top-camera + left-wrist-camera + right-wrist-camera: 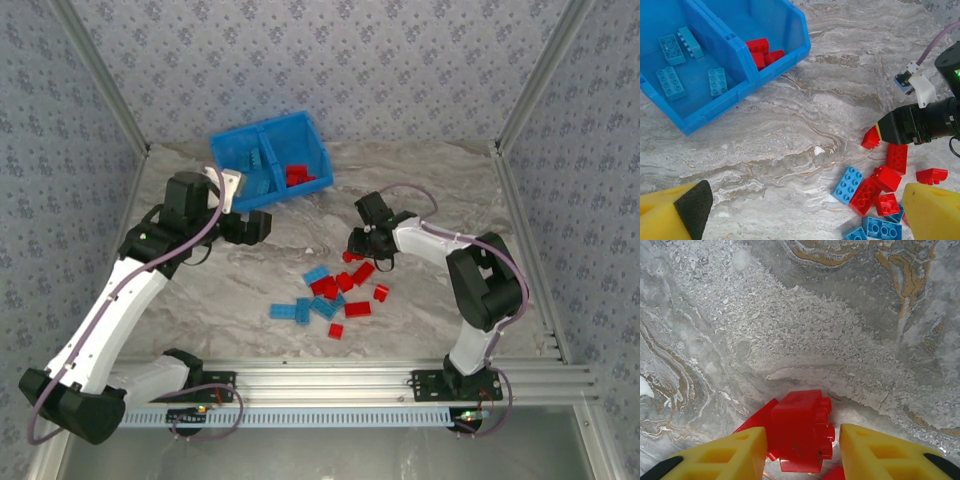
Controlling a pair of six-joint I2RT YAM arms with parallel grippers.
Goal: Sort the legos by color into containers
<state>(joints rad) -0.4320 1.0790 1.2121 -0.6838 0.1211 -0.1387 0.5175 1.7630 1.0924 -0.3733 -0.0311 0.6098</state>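
Right end effector (pixel 358 244) is low on the surface, well apart from the blue bin (pixel 720 106), on its arm-base side. Fingers are drawn narrow about a red lego (pixel 800 427); cannot tell whether it is clamped yet. Finish closing squarely, then lift straight up. Carry it to the bin compartment holding red bricks (pixel 762 52). Left end effector (pixel 252 226) is spread wide just beside the bin, so route around it.
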